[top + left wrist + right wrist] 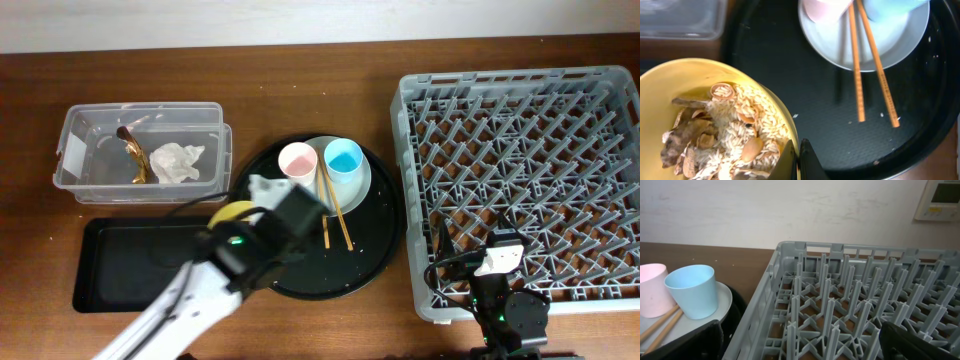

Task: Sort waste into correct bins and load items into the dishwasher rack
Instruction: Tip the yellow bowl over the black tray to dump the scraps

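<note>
Tissue point(178, 160) and wrapper point(135, 155) lie in the clear tub point(140, 112). The left gripper point(798, 160) pinches the yellow bowl point(685, 75) by its rim, scraps point(735, 130) inside, over the round tray point(375, 262). Pink cup point(297, 160), blue cup point(343, 157), plate point(362, 180) and chopsticks point(333, 210) aren't loaded yet; the rack point(520, 150) is bare, and the right gripper point(802, 340) is spread wide, empty.

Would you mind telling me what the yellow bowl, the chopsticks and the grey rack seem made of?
The round yellow bowl looks like smooth, evenly coloured plastic or melamine. The thin chopsticks look wooden: dull orange-brown. The large grey pegged rack looks moulded plastic: uniform thin ribs.
</note>
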You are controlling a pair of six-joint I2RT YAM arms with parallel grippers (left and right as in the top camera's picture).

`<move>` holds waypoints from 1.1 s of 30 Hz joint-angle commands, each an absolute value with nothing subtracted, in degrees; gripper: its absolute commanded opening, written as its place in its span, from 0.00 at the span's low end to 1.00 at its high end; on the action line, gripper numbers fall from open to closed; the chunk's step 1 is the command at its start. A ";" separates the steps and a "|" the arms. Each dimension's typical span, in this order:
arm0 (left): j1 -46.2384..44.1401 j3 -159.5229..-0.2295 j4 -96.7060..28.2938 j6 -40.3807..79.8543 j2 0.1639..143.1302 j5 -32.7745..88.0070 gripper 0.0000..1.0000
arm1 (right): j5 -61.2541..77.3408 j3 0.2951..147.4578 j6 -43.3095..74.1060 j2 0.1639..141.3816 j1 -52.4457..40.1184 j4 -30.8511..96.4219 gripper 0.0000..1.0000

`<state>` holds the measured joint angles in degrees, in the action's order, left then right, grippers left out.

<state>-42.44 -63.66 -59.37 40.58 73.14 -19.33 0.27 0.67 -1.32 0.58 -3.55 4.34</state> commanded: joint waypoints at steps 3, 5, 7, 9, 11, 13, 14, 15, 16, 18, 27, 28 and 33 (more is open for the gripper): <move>-22.02 -64.95 -60.58 22.31 63.57 -1.26 0.00 | 0.40 0.32 -1.08 0.21 -3.36 4.51 0.98; -11.16 -64.93 -61.47 14.92 62.08 11.40 0.00 | 0.40 0.32 -1.08 0.21 -3.36 4.51 0.98; -1.52 -64.90 -62.72 9.30 61.78 18.31 0.00 | 0.40 0.32 -1.08 0.21 -3.36 4.51 0.98; 6.72 -64.38 -62.72 4.71 61.78 25.93 0.00 | 0.40 0.32 -1.08 0.21 -3.36 4.51 0.98; 18.15 -62.59 -62.61 0.10 61.80 37.39 0.00 | 0.40 0.32 -1.08 0.21 -3.36 4.51 0.98; 25.98 -60.01 -62.63 -2.31 61.78 50.17 0.00 | 0.40 0.32 -1.08 0.21 -3.36 4.51 0.98; 29.93 -58.39 -62.59 -4.32 61.78 55.57 0.01 | 0.40 0.32 -1.08 0.21 -3.36 4.51 0.98; 34.30 -56.69 -62.39 -6.44 61.78 59.05 0.01 | 0.40 0.32 -1.08 0.21 -3.36 4.51 0.98; 39.38 -54.37 -61.25 -7.46 61.78 61.84 0.01 | 0.40 0.32 -1.08 0.21 -3.36 4.51 0.98; 48.80 -48.73 -56.97 -7.46 61.78 69.23 0.00 | 0.40 0.32 -1.08 0.21 -3.36 4.51 0.99; 65.67 -35.64 -42.87 -7.40 65.12 83.72 0.00 | 0.40 0.32 -1.08 0.21 -3.36 4.51 0.98; 65.67 -35.64 -42.87 -7.40 65.73 84.71 0.00 | 0.40 0.32 -1.08 0.21 -3.36 4.51 0.98; 64.71 -35.66 -44.10 -5.63 67.35 90.17 0.00 | 0.40 0.32 -1.08 0.21 -3.36 4.51 0.98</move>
<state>65.34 -35.83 -43.48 -6.02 67.02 86.35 0.27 0.67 -1.30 0.58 -3.55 4.34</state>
